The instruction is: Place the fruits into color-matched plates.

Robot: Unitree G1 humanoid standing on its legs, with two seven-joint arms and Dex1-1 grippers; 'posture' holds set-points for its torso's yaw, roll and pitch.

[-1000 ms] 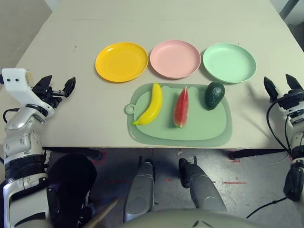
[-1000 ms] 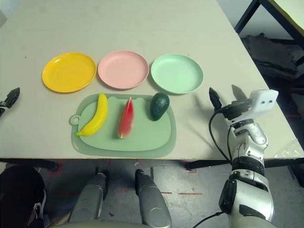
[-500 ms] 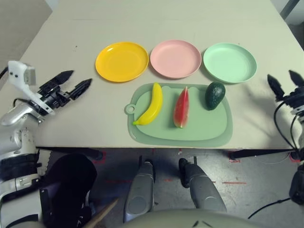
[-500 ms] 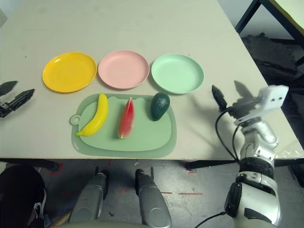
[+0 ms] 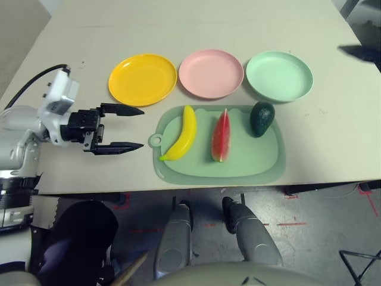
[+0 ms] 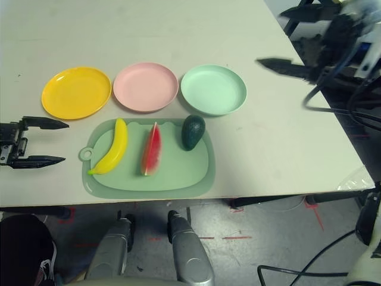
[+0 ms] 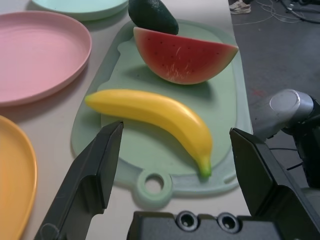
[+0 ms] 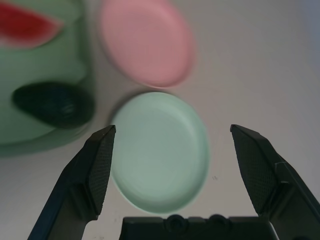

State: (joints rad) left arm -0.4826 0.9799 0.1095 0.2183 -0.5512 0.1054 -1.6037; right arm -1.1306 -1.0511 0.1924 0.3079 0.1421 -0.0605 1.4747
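The yellow banana [image 5: 181, 132], the watermelon wedge [image 5: 221, 136] and the dark avocado [image 5: 261, 118] lie side by side on a pale green cutting mat [image 5: 250, 167]. Behind the mat stand the yellow plate [image 5: 143, 79], pink plate [image 5: 211, 73] and mint plate [image 5: 279, 75], all bare. My left gripper [image 5: 141, 127] is open just left of the mat's handle, pointing at the banana [image 7: 155, 112] without touching it. My right gripper [image 6: 271, 36] hangs open, high above the table to the right of the mint plate [image 8: 160, 150].
The mat's front edge lies close to the table's front edge [image 5: 196, 186]. Bare tabletop stretches behind the plates and to the right of the mat. A dark frame [image 6: 309, 24] stands past the table's right edge.
My left gripper has swung in from the table's left edge to beside the mat, its fingers still open. My right arm has lifted from the right edge to high beside the mint plate.
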